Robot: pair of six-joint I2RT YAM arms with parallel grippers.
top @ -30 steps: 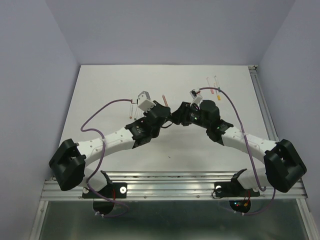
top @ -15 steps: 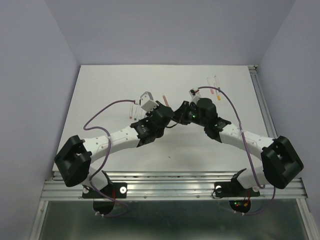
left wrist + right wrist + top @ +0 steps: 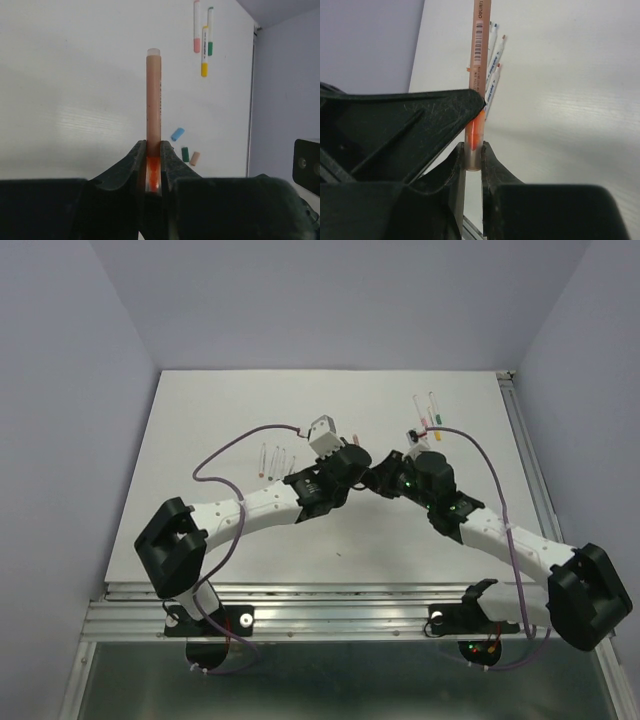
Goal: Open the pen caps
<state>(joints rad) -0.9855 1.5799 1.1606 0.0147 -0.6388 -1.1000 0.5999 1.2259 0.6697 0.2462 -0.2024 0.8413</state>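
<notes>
The left gripper (image 3: 153, 146) is clamped tight on the orange pen (image 3: 153, 100). Its two fingers pinch the bright orange section at the near end, and the rest of the barrel sticks straight out past the fingertips, off the table (image 3: 220, 410), to a pale far end. The right gripper (image 3: 472, 150) meets the same pen from the other side. Its fingers sit on both sides of the clear-tipped orange end and seem pressed against it, just beside the left fingertip. From this angle I cannot tell whether that end is a cap or the bare tip. Three loose caps lie on the table to the right of the held pen, beyond the left fingers: a blue cap (image 3: 177, 134), a green cap (image 3: 185, 154) and a tan cap (image 3: 195, 158), the last two almost touching. Farther out on that side lie a pink-ended pen (image 3: 196, 27), a green-ended pen (image 3: 210, 32) and a yellow-ended pen (image 3: 204, 52), close together. In the right wrist view three more pens (image 3: 496, 62) lie side by side on the table behind the held barrel.
</notes>
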